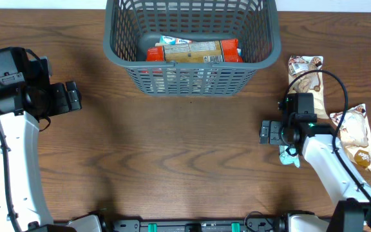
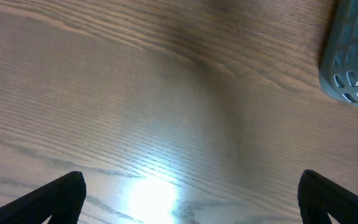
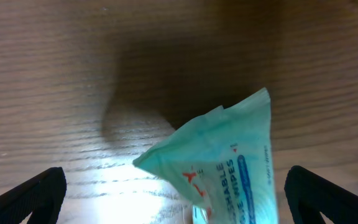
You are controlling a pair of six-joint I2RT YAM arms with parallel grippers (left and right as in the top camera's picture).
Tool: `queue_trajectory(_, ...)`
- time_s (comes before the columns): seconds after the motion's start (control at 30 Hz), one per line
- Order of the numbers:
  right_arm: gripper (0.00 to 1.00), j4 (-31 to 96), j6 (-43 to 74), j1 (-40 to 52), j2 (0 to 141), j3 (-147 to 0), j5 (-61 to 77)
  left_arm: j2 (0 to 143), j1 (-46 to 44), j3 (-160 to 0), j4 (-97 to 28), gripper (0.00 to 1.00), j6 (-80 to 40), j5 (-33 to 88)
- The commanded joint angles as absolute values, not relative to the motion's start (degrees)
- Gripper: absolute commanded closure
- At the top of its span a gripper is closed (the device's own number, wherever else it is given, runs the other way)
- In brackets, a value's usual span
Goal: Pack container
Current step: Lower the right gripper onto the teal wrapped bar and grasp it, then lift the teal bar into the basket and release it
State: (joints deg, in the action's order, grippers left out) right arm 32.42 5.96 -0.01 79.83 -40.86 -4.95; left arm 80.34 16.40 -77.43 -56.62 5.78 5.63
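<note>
Teal wipes packet (image 3: 219,168) lies between right gripper (image 3: 174,186) fingers, jaws wide apart, neither touching it. Container (image 1: 192,64) sits at 12 o'clock on table (image 1: 172,161), packets (image 1: 198,51) inside. Left gripper (image 2: 191,193) at 9 o'clock, jaws apart. Two snack packets (image 1: 306,77) at 3 o'clock.

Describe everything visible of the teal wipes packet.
The wipes packet is a crinkled teal plastic pouch with blue and red print, partly reading "ABLE WIPES". Its lower part is cut off in the wrist view. It seems to rest on the wooden table between the wide-open fingers of the right hand, neither visibly touching it. Overhead, only a teal edge shows beneath the arm.
</note>
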Motion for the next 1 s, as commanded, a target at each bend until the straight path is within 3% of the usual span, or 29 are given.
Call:
queue_trajectory(0.0, 0.01, 30.5, 8.3, -0.8, 80.8, -38.8, -5.8, 79.7, 16.6, -77.3, -56.9, 0.01, 5.3, 5.6)
queue_trajectory(0.2, 0.02, 26.0, 10.7, -1.5, 83.3, -34.7, -5.8, 79.7, 16.6, -77.3, -57.2, 0.01, 5.3, 5.6)
queue_trajectory(0.33, 0.12, 24.8, 11.2, -1.5, 84.4, -33.7, -5.8, 79.7, 16.6, -77.3, -57.4, 0.01, 5.3, 5.6)
queue_trajectory(0.4, 0.27, 24.6, 11.6, -1.5, 84.4, -33.7, -5.8, 79.7, 16.6, -77.3, -57.5, 0.01, 5.3, 5.6)
queue_trajectory(0.53, 0.89, 23.6, 12.2, -1.5, 84.4, -33.7, -5.8, 79.7, 16.6, -77.3, -57.6, 0.01, 5.3, 5.6)
queue_trajectory(0.57, 0.99, 23.3, 12.3, -1.5, 84.4, -33.7, -5.7, 79.7, 16.6, -77.3, -57.6, 0.01, 5.3, 5.6)
queue_trajectory(0.77, 0.99, 24.3, 12.8, -1.5, 82.1, -36.9, -5.5, 79.7, 16.6, -77.3, -58.0, 0.01, 5.3, 5.6)
queue_trajectory(0.97, 0.99, 32.2, 12.0, -1.5, 75.3, -53.3, -5.7, 79.6, 16.6, -77.3, -58.0, 0.01, 5.3, 5.6)
